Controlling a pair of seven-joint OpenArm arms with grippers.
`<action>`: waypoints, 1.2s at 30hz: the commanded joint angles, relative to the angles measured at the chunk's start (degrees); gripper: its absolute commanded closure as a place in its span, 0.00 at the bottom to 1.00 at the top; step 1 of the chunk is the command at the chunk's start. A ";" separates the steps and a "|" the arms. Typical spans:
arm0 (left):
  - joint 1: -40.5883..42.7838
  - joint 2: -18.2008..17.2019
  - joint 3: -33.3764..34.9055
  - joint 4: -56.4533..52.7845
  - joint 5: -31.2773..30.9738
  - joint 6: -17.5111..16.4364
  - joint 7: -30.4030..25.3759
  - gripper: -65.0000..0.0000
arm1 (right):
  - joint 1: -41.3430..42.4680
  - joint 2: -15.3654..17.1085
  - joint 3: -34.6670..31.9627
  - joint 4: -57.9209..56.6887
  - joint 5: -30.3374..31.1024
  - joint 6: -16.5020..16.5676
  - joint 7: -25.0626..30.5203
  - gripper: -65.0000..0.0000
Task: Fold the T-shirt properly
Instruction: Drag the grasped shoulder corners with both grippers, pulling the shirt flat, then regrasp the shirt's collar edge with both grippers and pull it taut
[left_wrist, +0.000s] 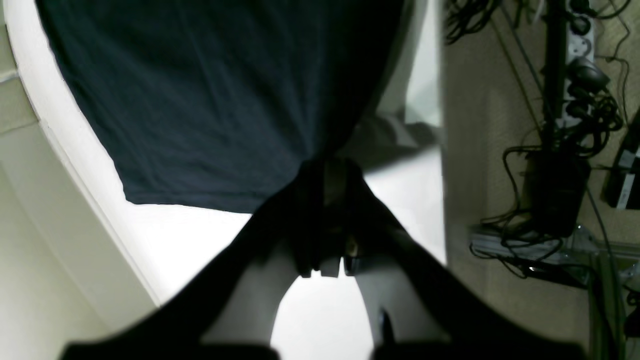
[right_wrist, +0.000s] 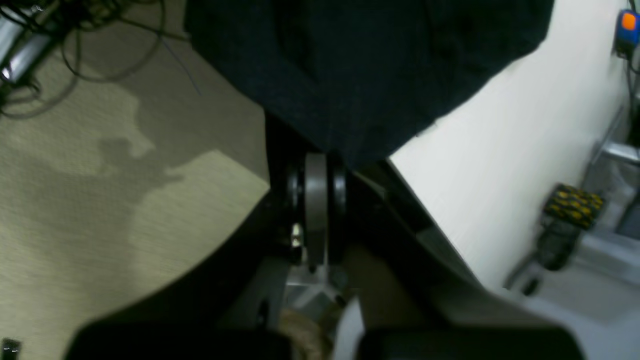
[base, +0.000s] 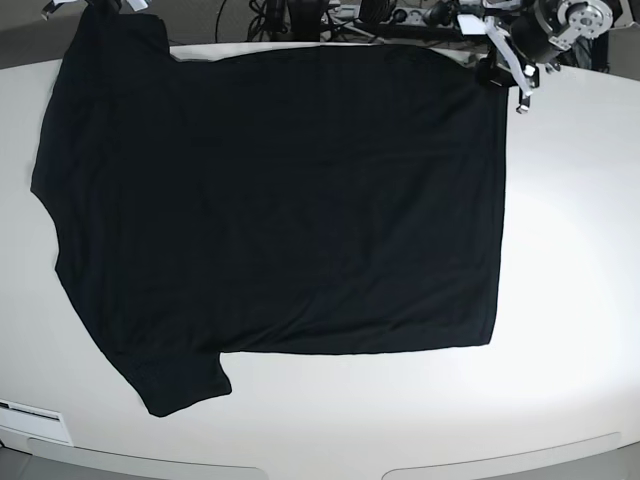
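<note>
Seen whole only from the base view: T-shirt (base: 280, 200) spread out, near part on the white desk (base: 570, 300), far edge held up, long axis left to right, hem at right, sleeves at left, plain black side up. Shown only by the wrist views: left end effector (left_wrist: 330, 190) clamped on a far hem corner; right end effector (right_wrist: 316, 170) clamped on the fabric edge past the desk's rim, above carpeted floor (right_wrist: 100, 200).

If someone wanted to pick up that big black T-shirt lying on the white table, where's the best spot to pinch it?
Probably at the corners along the far edge of the black fabric T-shirt, coming in from the back of the white table. It is spread out with its far side held up, so only edges and corners offer a fold of cloth to pinch. Both tools already hold it there: left tool, right tool.
</note>
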 joint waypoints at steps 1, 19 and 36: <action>0.44 -1.27 -0.35 1.22 2.16 1.60 0.37 1.00 | -1.20 0.31 0.11 1.07 -1.95 -1.07 -0.02 1.00; 0.28 10.56 -22.49 -0.68 -0.57 8.74 -7.58 1.00 | 20.90 1.90 10.19 1.88 6.73 2.49 11.52 1.00; -9.31 24.20 -25.88 -19.41 -5.20 8.59 -15.19 1.00 | 50.21 1.90 10.12 -15.50 29.29 19.80 17.22 1.00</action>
